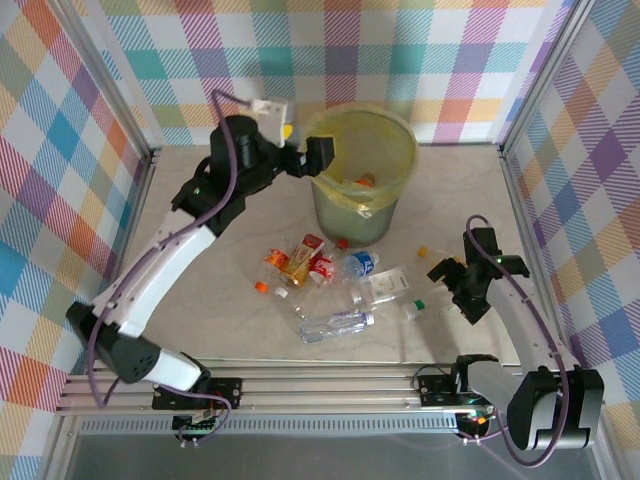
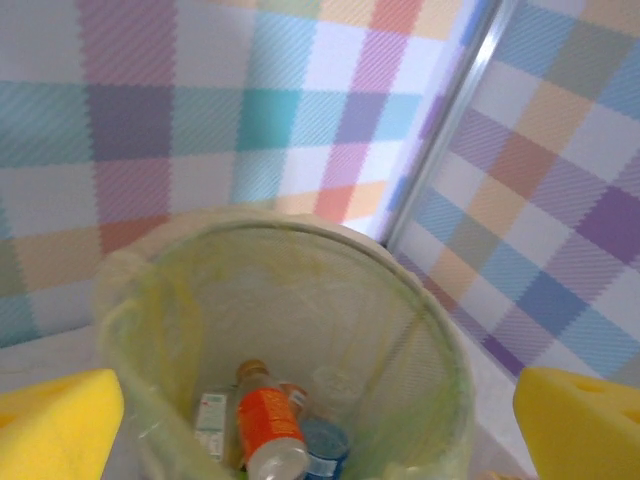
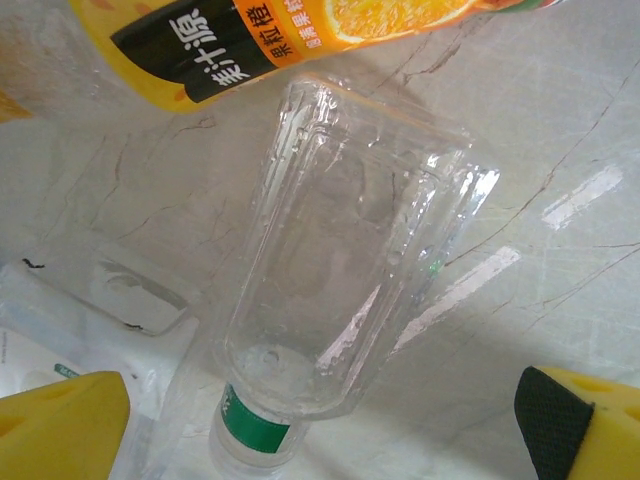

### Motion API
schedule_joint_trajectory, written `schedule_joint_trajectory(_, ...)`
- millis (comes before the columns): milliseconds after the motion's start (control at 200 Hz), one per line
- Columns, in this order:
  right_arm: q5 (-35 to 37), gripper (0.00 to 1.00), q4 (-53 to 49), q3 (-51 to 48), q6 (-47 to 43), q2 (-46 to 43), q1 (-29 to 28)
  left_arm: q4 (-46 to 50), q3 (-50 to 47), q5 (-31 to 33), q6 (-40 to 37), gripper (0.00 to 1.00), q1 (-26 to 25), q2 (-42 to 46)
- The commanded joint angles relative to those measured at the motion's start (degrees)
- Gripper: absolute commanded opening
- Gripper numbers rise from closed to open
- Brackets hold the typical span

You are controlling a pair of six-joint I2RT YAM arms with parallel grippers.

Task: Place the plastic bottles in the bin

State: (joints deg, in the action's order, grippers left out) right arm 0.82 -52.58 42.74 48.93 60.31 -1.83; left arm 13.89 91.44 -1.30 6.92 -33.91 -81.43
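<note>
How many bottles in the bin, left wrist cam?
3 visible at the bottom: orange-label bottle centre, blue bottle right of it, green-white bottle left of it. Others may be hidden.

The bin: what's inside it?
The bin holds a yellow liner bag, an orange-labelled bottle and other bottles beside it; anything beneath them is covered.

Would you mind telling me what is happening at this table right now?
Two robot arms are clearing plastic bottles into the bin. The left gripper hangs open over the bin, where a few bottles already lie. The right gripper, also open, hovers above a clear bottle on the table. Several more lie beside it.
</note>
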Motion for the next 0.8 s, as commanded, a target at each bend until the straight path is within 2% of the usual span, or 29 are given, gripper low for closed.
schedule_joint_trajectory(0,-0.1,1.0,2.5,-0.9,1.3,1.1,0.2,-8.1,-7.7,8.7,1.7,1.0,-0.5,6.1)
schedule_joint_trajectory(235,-0.7,1.0,6.6,-2.4,2.0,5.3,0.2,-9.5,-19.0,18.6,2.7,1.0,-0.5,13.5)
schedule_joint_trajectory(545,0.7,0.96,10.2,-4.5,2.0,7.6,0.2,-7.3,-27.9,33.1,5.8,1.0,-0.1,16.1)
schedule_joint_trajectory(650,1.1,0.95,11.5,-4.8,2.1,8.8,0.2,-7.3,-30.1,34.6,7.7,1.0,0.6,17.0)
schedule_joint_trajectory(795,1.1,0.93,12.7,-5.1,2.6,10.9,0.2,-8.7,-33.5,33.3,10.1,1.0,2.1,19.0)
